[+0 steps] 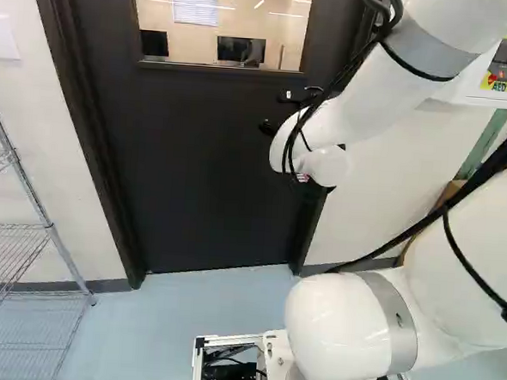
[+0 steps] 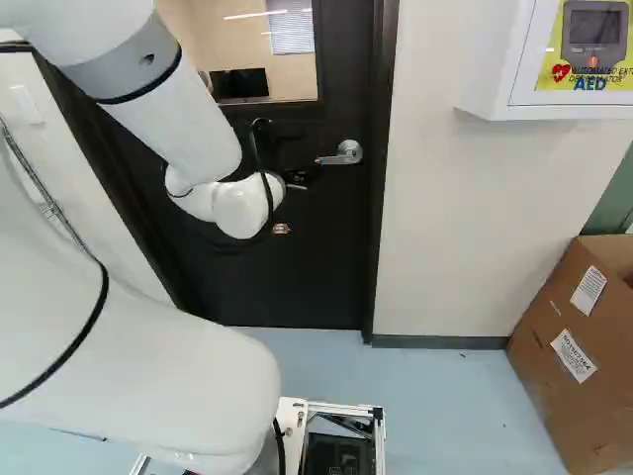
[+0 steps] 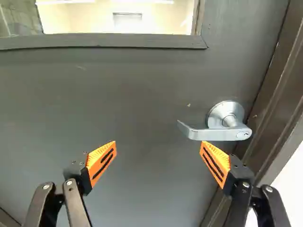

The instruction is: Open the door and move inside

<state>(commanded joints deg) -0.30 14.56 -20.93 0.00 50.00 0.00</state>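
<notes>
Though spread wide at jaws of black two-fingered gripper [image 3: 158,150], must shift right to centre on silver lever handle [image 3: 214,134], upper middle of right base view, lying crosswise beyond right-hand orange pad [image 3: 215,163].

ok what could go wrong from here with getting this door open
The open gripper is off-centre on the lever handle: one orange fingertip is right by it, the other well away. Closing now might miss the lever or just knock it.

The door is shut with the base ahead of it; if it opens this way, which I can't tell, it may hit the base or arm.
</notes>
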